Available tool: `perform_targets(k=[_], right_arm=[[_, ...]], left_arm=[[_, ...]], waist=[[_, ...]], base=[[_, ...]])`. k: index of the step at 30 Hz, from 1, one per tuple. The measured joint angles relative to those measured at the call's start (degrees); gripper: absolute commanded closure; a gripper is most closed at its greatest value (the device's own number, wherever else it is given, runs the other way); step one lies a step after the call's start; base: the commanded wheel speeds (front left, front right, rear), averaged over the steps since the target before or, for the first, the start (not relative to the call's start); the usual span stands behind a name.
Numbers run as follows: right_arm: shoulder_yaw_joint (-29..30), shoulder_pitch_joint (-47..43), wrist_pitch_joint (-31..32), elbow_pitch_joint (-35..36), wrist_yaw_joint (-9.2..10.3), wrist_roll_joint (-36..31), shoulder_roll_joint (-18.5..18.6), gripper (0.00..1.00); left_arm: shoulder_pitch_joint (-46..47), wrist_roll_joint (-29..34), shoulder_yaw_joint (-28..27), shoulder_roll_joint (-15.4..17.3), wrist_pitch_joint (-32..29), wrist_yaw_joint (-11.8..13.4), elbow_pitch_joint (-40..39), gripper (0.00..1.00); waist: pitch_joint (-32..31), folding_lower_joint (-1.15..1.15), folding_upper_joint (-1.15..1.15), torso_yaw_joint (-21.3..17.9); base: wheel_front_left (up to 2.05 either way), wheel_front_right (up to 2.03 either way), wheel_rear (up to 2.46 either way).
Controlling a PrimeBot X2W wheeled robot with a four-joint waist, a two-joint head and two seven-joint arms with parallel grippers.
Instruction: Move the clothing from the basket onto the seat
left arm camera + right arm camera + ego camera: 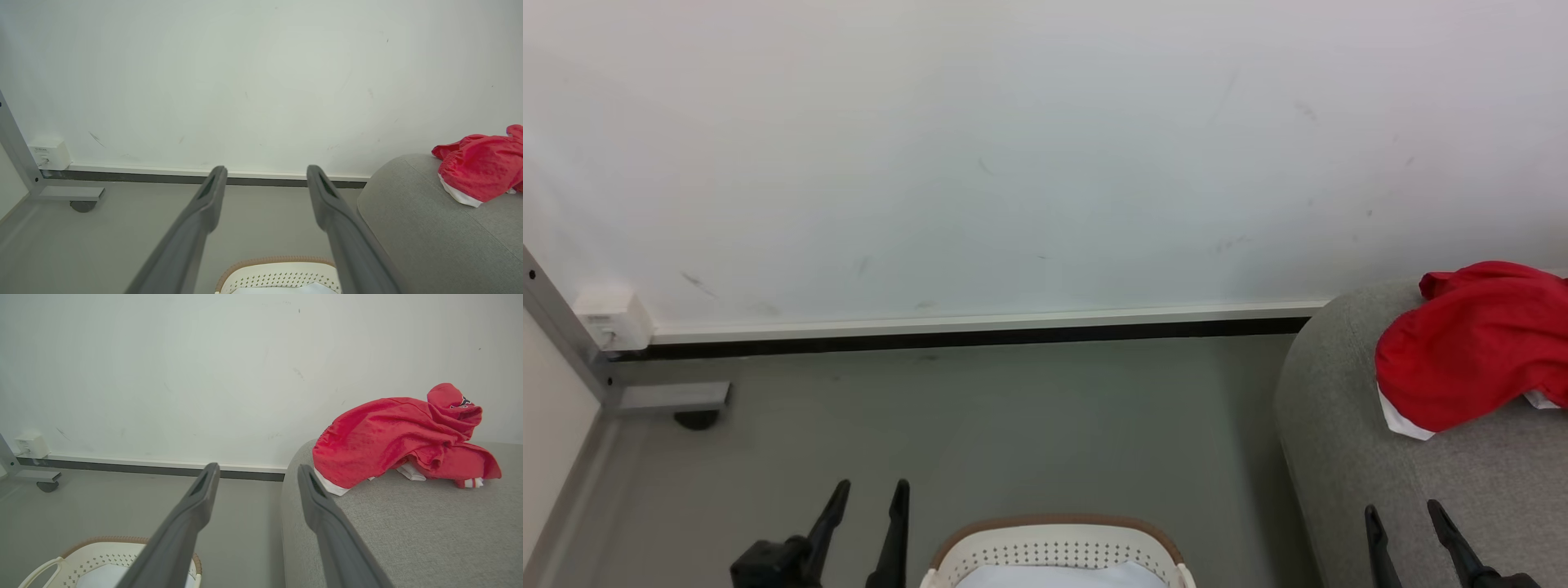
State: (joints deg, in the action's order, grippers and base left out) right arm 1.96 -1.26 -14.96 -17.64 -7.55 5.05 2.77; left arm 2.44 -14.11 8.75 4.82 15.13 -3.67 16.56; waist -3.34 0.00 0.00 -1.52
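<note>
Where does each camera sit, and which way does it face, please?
Head view: from the head, forward and down at white wall and grey floor; left gripper, right gripper low.
Left wrist view: along its open fingers toward the wall.
Right wrist view: along its fingers toward the light grey upholstered seat.
All share the white perforated plastic basket and bright red fabric clothing.

On the grey floor (1013, 425) stand a white perforated plastic basket (1054, 552) and a light grey fabric seat (1339, 457) bearing crumpled red clothing (1470, 351).
</note>
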Motion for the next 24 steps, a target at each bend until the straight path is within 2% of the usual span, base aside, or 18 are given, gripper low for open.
perform_targets(k=[15,16,20,24], right_arm=[[0.13,-0.04,0.0,-0.01,0.0,0.14,0.0,0.0],[0.11,-0.05,0.01,-0.23,-0.01,0.14,-0.01,1.0],[0.14,-0.56,0.48,-2.14,-0.01,0.35,-0.52,1.0],[0.64,-0.49,2.09,-2.63,-0.01,4.52,-0.69,1.0]], left_arm=[[-0.08,2.56,-2.03,-1.21,0.0,-1.77,1.45,0.0],[-0.11,2.89,-2.02,-1.25,0.0,-1.76,1.67,1.0],[-1.3,2.6,-1.94,-1.48,-0.23,-1.76,3.6,1.0],[-1.32,-1.22,-2.91,-1.57,-1.81,-1.77,3.9,1.0]], waist=[[-0.22,0.0,0.0,-0.37],[-0.23,0.0,0.0,-0.35],[-0.21,0.0,0.0,-0.36],[-0.11,0.0,0.0,-0.31]], base=[[0.0,0.0,0.0],[0.0,0.0,0.0],[0.0,0.0,0.0],[0.0,0.0,0.0]])
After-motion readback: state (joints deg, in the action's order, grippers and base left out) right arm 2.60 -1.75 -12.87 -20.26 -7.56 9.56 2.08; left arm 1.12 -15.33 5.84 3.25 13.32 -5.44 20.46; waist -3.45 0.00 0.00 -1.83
